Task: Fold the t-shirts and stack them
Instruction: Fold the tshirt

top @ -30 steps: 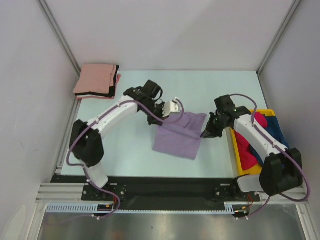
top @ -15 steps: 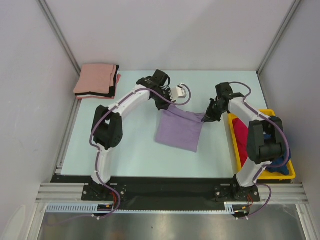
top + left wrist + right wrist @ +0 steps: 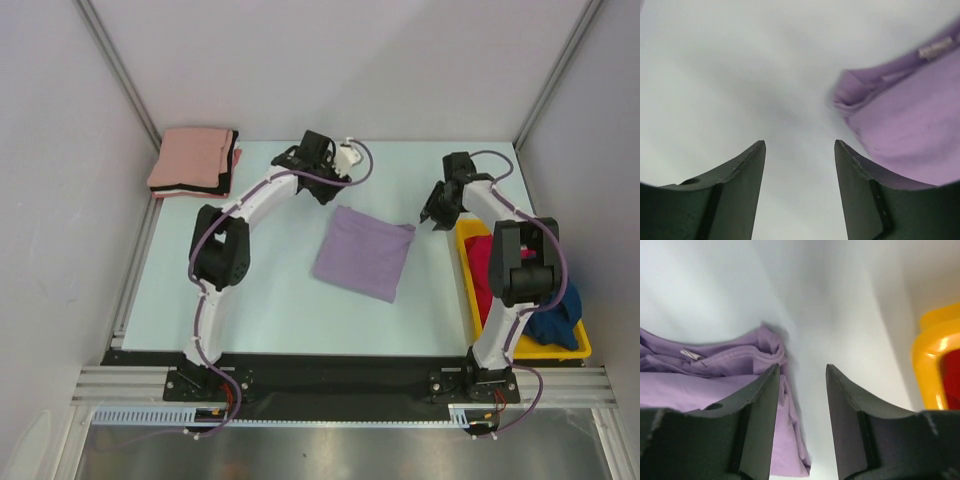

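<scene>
I'm seeing dark blue shirt (image 3: 556, 322) and red shirt (image 3: 484, 262) sitting in yellow bin (image 3: 586, 349), near right. Lavender shirt (image 3: 364, 252) lying folded flat in middle of surface (image 3: 270, 300). Just beyond its far corners, left claw (image 3: 800, 147) and right claw (image 3: 802, 371) both hanging spread, gripping nothing. Far left corner: salmon pink shirt (image 3: 190, 158) resting folded atop black shirt (image 3: 229, 186).

Top ext cam, high & behind the arm bases, looks down on the whole tabletop (image 3: 270, 300) from afar, while L & R wrist cams sit v. close, facing down past own jaws, both sharing w/ it the lavender t-shirt (image 3: 365, 252) edge, R also the yellow bin (image 3: 935, 350).
</scene>
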`<act>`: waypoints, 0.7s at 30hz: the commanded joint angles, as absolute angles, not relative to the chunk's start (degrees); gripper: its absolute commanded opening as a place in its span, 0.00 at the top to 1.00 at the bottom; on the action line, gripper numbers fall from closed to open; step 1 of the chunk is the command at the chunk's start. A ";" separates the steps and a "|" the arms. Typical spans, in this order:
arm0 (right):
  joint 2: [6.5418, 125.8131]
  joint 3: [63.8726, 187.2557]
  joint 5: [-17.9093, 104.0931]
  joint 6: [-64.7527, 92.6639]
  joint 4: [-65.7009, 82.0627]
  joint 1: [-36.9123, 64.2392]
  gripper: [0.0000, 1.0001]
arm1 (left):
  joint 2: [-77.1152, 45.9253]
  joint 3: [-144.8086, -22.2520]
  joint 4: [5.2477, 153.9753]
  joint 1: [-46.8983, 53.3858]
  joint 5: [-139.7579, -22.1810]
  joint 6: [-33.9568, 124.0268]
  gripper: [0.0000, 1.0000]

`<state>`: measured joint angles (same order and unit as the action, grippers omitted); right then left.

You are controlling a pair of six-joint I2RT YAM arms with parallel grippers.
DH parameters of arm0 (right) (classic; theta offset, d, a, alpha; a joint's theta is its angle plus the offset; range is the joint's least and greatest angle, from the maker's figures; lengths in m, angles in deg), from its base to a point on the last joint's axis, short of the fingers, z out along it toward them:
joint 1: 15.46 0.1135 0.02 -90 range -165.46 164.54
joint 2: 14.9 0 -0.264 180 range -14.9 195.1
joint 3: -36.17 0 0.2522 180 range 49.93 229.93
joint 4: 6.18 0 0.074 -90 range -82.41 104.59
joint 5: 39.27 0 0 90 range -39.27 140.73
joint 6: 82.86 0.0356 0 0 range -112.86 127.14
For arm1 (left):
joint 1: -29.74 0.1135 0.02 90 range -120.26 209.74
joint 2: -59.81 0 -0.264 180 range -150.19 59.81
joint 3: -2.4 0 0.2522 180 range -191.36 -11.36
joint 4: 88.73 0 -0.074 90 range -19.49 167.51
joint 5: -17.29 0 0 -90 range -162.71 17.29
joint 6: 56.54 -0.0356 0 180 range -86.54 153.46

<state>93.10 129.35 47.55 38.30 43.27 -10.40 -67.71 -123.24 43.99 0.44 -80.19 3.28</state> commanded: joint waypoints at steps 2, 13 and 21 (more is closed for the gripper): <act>86.19 131.17 57.84 34.66 45.12 -7.39 0.53 | -63.51 -125.90 46.22 3.37 -81.30 17.09 0.40; 81.77 115.76 47.66 40.27 33.26 -2.81 0.69 | -59.44 -108.91 57.30 2.50 -95.03 25.54 0.38; 92.67 123.66 48.44 40.45 30.61 -4.74 0.71 | -71.84 -121.57 54.04 2.76 -86.87 28.88 0.40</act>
<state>90.81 118.77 47.92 40.02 33.63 -3.78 -68.54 -116.81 54.55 2.39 -90.31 26.01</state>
